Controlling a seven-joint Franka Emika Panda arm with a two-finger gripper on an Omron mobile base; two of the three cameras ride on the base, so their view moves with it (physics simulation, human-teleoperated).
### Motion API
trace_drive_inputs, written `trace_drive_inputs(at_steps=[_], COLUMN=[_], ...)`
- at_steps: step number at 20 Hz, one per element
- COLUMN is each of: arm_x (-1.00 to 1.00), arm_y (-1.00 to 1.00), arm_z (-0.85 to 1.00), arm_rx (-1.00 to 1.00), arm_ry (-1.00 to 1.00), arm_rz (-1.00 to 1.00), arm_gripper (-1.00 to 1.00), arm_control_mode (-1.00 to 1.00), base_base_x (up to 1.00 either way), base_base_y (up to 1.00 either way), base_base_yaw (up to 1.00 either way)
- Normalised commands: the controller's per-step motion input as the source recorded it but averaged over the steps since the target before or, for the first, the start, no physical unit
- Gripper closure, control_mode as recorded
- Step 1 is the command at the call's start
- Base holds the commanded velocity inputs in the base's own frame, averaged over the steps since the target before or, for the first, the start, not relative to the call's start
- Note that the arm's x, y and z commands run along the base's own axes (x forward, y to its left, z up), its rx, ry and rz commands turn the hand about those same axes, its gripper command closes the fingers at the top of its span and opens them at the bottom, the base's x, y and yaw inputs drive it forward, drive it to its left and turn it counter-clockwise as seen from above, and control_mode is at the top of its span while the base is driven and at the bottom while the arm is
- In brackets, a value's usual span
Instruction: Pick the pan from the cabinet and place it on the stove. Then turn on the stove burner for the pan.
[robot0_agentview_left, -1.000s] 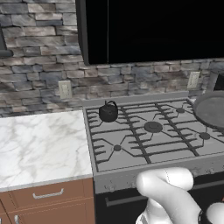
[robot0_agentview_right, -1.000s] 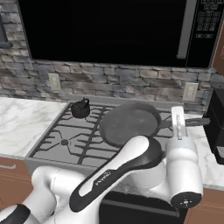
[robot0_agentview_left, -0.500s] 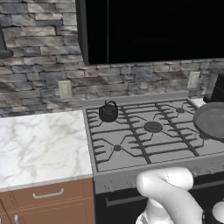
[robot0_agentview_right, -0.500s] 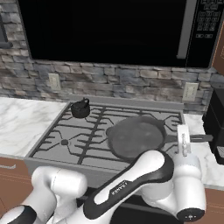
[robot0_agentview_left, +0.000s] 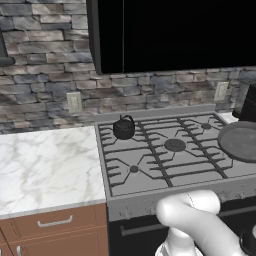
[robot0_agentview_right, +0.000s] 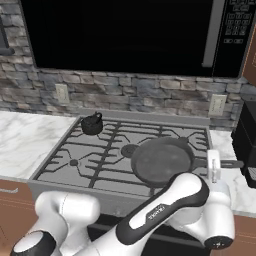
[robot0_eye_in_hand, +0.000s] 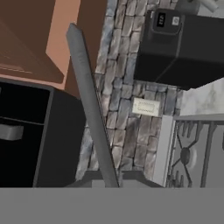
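A veined white marble counter (robot0_agentview_left: 45, 165) lies at the left, smooth and flat, above a reddish-brown drawer front (robot0_agentview_left: 55, 222) with a short silver handle. Behind it runs a rough grey stacked-stone wall (robot0_agentview_left: 45, 80) with a pale outlet plate (robot0_agentview_left: 74, 102). Next comes the stove (robot0_agentview_left: 165, 155), grey with angular grates and round burner caps; a small black kettle (robot0_agentview_left: 123, 128) stands on its rear left burner, well apart from the pan. The pan (robot0_agentview_right: 162, 161), wide, shallow, round and matte dark grey, is held in the air over the front right grates, its straight handle (robot0_agentview_right: 227, 163) pointing right past the stove's edge. The gripper (robot0_agentview_right: 214, 166) is closed tight on that handle; in the hand view the handle (robot0_eye_in_hand: 92, 109) runs as a long grey bar away from the fingers. A glossy black microwave (robot0_agentview_right: 125, 35) hangs over the stove. At far right, a boxy black appliance (robot0_agentview_right: 247, 142) sits on the counter, close to the handle's end.
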Motion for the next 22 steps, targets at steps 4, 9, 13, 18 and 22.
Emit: trace_drive_inputs(at_steps=[4, 9, 13, 18, 22], arm_x=[0.32, 0.31, 0.24, 0.24, 0.26], arm_y=[-0.22, -0.22, -0.22, -0.24, -0.27], arm_z=[-0.38, -0.41, -0.48, -0.48, -0.44], arm_rx=[0.03, 0.02, 0.02, 0.02, 0.01], arm_ry=[0.00, 0.00, 0.00, 0.00, 0.00], arm_rz=[0.00, 0.00, 0.00, 0.00, 0.00], arm_gripper=[1.00, 1.00, 1.00, 1.00, 1.00], arm_control_mode=[-1.00, -1.00, -1.00, -1.00, -1.00], base_base_x=[0.00, 0.00, 0.00, 0.00, 0.00], base_base_y=[0.00, 0.00, 0.00, 0.00, 0.00], base_base_yaw=[0.00, 0.00, 0.00, 0.00, 0.00])
